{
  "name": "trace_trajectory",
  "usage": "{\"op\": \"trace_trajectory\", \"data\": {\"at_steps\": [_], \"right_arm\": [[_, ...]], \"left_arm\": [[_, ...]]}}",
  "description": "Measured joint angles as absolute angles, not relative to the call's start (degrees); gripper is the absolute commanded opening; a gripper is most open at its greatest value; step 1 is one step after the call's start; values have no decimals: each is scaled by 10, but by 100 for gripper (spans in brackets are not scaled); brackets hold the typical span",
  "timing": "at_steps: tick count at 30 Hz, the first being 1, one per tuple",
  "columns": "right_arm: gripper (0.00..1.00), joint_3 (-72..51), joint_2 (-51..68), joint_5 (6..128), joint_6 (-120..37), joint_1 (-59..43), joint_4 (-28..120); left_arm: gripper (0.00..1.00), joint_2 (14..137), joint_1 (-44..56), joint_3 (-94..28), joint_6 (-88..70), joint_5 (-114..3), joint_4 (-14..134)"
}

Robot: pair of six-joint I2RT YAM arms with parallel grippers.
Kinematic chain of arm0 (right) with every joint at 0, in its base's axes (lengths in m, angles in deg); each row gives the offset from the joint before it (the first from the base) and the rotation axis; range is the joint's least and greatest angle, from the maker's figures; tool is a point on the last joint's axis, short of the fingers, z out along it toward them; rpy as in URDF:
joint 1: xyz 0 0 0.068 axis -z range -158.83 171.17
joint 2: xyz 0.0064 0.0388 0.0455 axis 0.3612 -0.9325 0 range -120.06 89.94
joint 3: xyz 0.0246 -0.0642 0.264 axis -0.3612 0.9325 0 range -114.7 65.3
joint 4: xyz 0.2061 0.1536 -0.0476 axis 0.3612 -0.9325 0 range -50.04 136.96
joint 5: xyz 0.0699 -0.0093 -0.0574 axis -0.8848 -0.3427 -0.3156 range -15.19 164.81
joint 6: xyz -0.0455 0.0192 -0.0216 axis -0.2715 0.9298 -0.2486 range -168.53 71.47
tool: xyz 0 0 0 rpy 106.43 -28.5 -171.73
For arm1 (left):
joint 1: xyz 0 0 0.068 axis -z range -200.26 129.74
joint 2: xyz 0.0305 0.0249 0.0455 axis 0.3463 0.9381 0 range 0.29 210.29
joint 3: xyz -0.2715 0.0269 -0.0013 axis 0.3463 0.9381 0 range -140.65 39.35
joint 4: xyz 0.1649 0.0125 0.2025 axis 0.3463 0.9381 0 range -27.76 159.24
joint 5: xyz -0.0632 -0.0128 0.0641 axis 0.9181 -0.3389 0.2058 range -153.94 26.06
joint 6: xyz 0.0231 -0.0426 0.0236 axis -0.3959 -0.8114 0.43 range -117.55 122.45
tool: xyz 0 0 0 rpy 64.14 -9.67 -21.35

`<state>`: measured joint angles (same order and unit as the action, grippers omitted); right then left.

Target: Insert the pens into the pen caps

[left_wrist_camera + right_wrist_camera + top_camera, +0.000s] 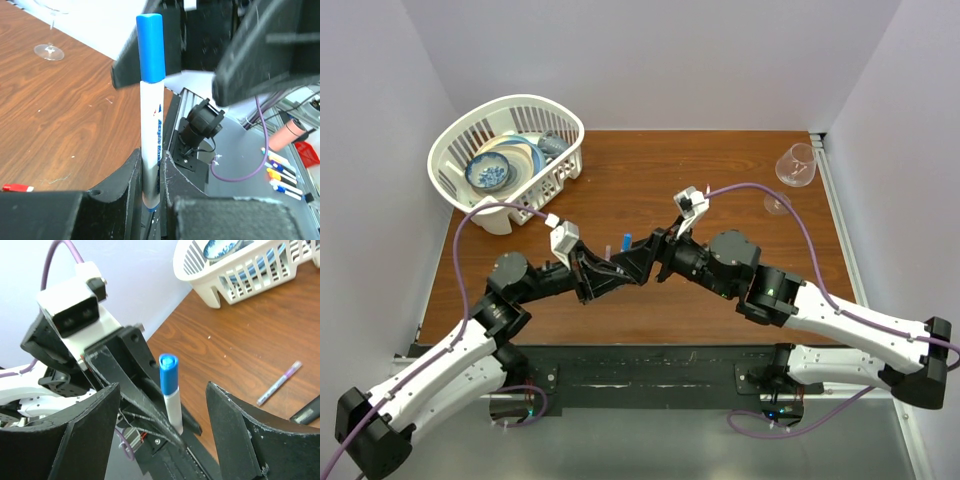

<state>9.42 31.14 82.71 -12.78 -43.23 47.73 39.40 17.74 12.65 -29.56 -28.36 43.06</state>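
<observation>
From their bases at the near edge, both arms reach inward and meet high over the middle of the desk (720,180), wrists angled toward each other. The left end effector (151,162) is clenched on the lower barrel of a white pen (150,125), holding it upright, with the blue cap (150,47) on its top end. The right end effector (162,390) is released. Its fingers stand wide apart on either side of the capped end, with a gap on each side and no contact.

A red cap (15,188) lies on the wood by the left fingers, and a purple pen (280,384) lies flat beyond the right fingers. The far half of the desk is bare wood between a white dish rack (455,150) at the far left corner and a wine glass (796,165) by the far right edge.
</observation>
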Motion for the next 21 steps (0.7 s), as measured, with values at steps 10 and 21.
{"op": "trace_trajectory", "data": {"at_steps": [10, 21], "right_arm": [[68, 37, 310, 835, -166, -432, 430], [55, 19, 306, 842, -189, -432, 407]], "left_arm": [[0, 381, 178, 126, -292, -251, 431], [0, 386, 178, 126, -292, -230, 429]]}}
